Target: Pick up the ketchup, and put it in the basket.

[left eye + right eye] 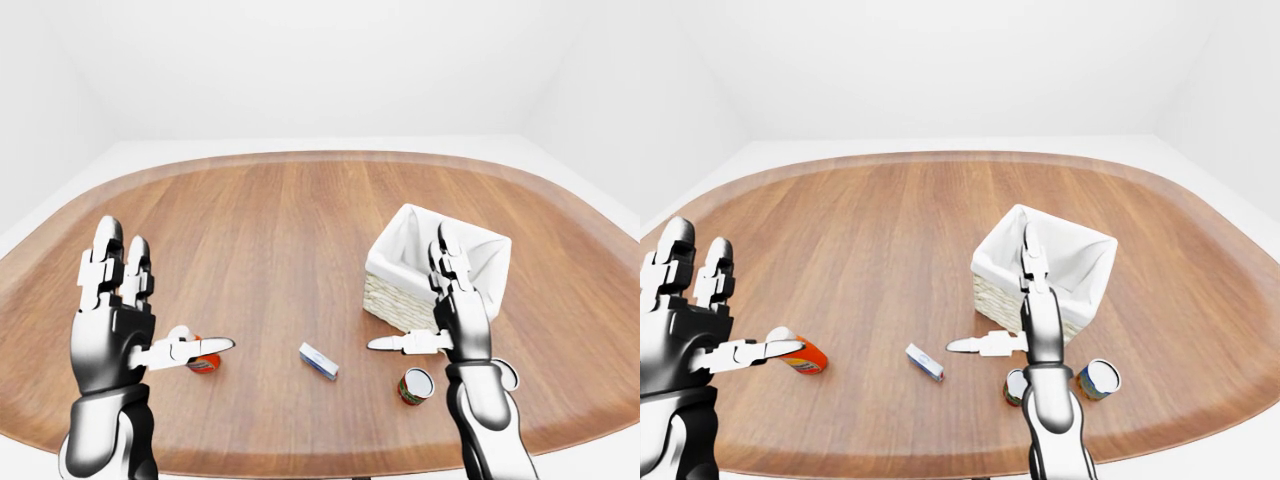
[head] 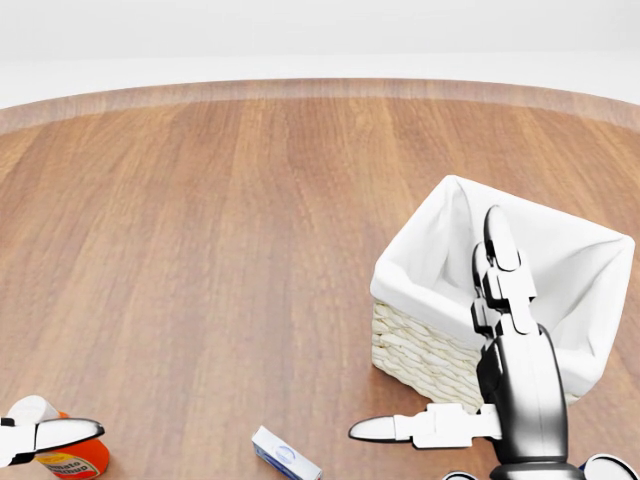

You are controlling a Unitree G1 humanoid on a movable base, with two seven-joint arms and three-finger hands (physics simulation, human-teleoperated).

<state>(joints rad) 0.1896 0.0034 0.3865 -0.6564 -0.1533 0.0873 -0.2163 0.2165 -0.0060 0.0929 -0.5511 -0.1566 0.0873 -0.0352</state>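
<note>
Red ketchup [image 1: 800, 355] lying on its side at the near left of the table [image 1: 280, 220], white cap toward the left, label partly readable. Left hand [image 1: 120, 325] raised over it, fingers spread and released, thumb reaching across the bottle without gripping. Small white-and-blue box [image 1: 319, 361] flat near the middle. Right hand [image 1: 452, 320] upright and open too, grasping nothing, standing between the camera and the basket [image 1: 400, 250], thumb pointing left. Lined basket at the right, apparently empty, though the right hand blocks part of its inside. Two cans [image 1: 1100, 378] near the right forearm, one mostly hidden behind it.

Best done, by judgement, by lowering the left palm over the bottle's middle, closing round the body rather than the cap, lifting level, then carrying right, clear of the box, and releasing only once above the liner. Hard to tell whether the thumb touches the bottle; left hand nearly cut off in the head view
</note>
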